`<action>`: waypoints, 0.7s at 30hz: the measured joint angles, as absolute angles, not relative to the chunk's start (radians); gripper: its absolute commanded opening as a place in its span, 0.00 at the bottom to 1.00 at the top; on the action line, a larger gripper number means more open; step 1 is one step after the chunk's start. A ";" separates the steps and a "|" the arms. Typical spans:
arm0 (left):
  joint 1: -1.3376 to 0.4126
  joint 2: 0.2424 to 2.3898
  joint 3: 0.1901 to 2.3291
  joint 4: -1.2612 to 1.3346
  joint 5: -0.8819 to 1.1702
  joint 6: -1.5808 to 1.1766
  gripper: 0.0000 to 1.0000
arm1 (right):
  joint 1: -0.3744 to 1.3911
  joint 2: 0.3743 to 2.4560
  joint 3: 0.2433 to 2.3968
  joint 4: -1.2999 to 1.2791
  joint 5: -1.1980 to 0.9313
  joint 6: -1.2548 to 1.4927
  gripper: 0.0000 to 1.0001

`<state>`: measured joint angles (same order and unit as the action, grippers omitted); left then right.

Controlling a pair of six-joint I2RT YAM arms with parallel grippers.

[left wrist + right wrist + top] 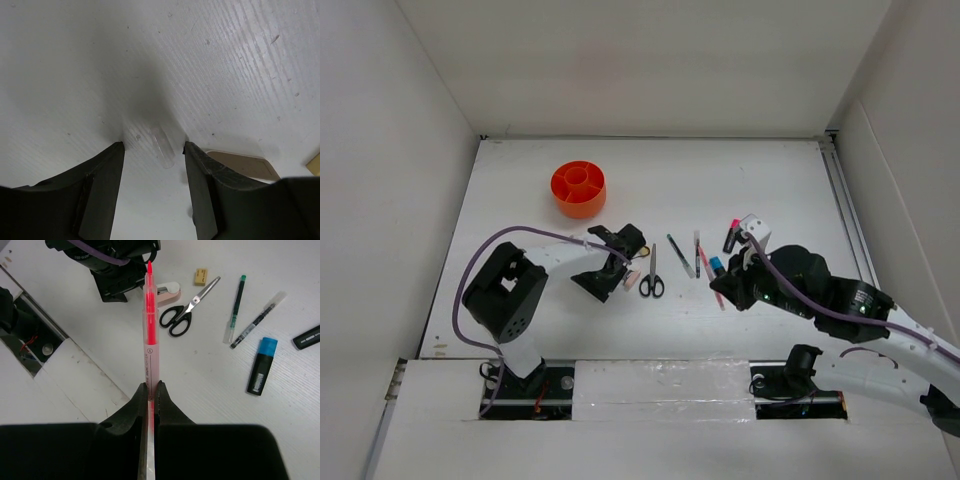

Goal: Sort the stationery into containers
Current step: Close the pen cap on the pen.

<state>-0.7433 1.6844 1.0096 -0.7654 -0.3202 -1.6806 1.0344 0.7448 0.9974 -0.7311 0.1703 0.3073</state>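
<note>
My right gripper (150, 390) is shut on the thin pink pen (150, 335) and holds it above the table; in the top view the pen (712, 280) sticks out of this gripper (728, 288). My left gripper (152, 146) is open, low over the table, with a small clear cap (163, 146) lying between its fingertips and a pink and white stapler just to its right. The orange tub (579, 188) stands far left. On the table lie the scissors (182, 315), two slim pens (236, 307) (257, 320), a blue-capped marker (261, 371) and a black marker (307, 337).
A pink and white mini stapler and a small tan eraser (201, 276) lie beside the left gripper (603, 283). The pink-capped marker (731, 236) lies behind the right arm. White walls enclose the table (770, 180); a taped front edge (650, 375) runs by the arm bases.
</note>
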 measured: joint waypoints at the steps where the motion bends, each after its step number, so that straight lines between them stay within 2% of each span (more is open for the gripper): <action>1: -0.743 1.692 1.017 -0.774 -0.319 -1.680 0.48 | 1.034 0.742 0.997 -0.731 0.170 0.307 0.00; 6: -0.743 1.699 1.024 -0.786 -0.318 -1.682 0.48 | 1.034 0.725 0.997 -0.731 0.165 0.306 0.00; 12: -0.742 1.704 1.028 -0.799 -0.316 -1.687 0.39 | 1.034 0.714 0.997 -0.731 0.157 0.305 0.00; 17: -0.742 1.718 1.039 -0.812 -0.313 -1.686 0.39 | 1.034 0.714 0.997 -0.731 0.153 0.302 0.00; 21: -0.742 1.728 1.049 -0.811 -0.309 -1.684 0.25 | 1.035 0.714 0.997 -0.731 0.150 0.302 0.00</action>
